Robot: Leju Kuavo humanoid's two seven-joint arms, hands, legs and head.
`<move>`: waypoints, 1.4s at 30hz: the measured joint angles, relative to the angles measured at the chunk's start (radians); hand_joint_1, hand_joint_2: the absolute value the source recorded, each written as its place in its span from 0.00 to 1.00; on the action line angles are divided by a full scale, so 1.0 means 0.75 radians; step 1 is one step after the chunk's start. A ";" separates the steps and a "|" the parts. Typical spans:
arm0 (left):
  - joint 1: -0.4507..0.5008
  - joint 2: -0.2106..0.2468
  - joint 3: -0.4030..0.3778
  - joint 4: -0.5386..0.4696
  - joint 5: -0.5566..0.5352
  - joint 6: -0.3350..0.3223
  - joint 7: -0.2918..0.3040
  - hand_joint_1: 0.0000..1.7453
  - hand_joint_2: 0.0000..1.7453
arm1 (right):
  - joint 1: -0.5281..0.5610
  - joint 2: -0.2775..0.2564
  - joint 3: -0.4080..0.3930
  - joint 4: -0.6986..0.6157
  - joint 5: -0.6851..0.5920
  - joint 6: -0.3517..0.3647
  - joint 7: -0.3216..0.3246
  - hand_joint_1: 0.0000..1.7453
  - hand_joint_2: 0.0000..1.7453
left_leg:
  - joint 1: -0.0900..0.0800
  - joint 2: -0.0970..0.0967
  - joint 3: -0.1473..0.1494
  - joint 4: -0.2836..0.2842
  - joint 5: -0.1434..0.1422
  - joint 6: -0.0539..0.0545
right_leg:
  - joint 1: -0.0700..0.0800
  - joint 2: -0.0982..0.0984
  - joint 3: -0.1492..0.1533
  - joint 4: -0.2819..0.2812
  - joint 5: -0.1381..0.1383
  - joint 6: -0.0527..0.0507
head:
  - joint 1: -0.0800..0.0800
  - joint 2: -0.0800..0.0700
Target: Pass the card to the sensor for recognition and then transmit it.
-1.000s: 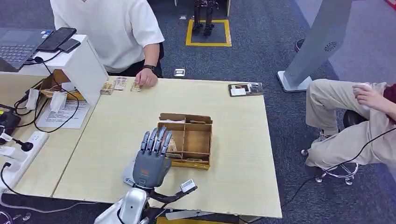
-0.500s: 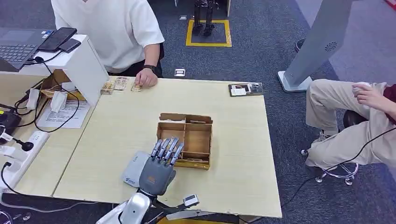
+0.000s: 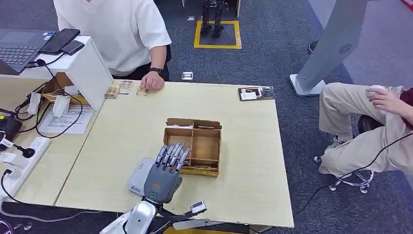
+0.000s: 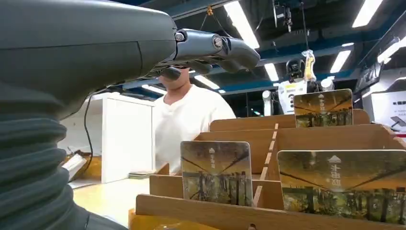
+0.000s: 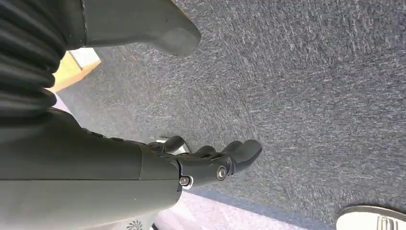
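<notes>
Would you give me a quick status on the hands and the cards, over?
Left hand open, empty, fingers over the wooden box front edge. Right hand hanging over carpet, empty. Cards upright in the box, none picked. Nothing blocking.

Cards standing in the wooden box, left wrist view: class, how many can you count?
3: one card in the near left compartment, one in the near right, one at the back right. Dividers may hide others.

Cards (image 4: 216, 172) stand in the box (image 3: 197, 146) mid-table (image 3: 248, 185), sensor (image 3: 140, 176) just left of it
</notes>
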 joint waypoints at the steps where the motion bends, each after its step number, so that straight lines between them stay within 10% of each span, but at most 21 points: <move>1: 0.000 0.000 0.000 0.000 0.000 0.000 0.012 0.00 1.00 | 0.000 0.000 0.000 0.000 0.001 0.000 0.000 0.00 1.00 | 0.000 0.000 0.000 0.000 0.000 0.000 | 0.000 0.000 0.000 0.000 0.000 0.000 | -0.001 0.000; 14: -0.020 0.015 0.000 -0.012 0.000 0.000 0.236 0.00 1.00 | 0.003 -0.001 -0.002 0.001 0.002 0.000 0.010 0.00 1.00 | 0.000 0.000 0.000 0.000 0.000 0.000 | 0.000 0.000 0.000 0.000 0.000 0.000 | -0.001 0.000; 42: -0.005 -0.033 0.024 0.053 0.000 0.000 0.122 0.11 1.00 | 0.004 -0.001 -0.016 0.001 0.004 0.000 0.010 0.00 1.00 | 0.000 0.000 0.000 0.000 0.000 0.000 | 0.000 0.000 0.000 0.000 0.000 0.000 | 0.000 0.001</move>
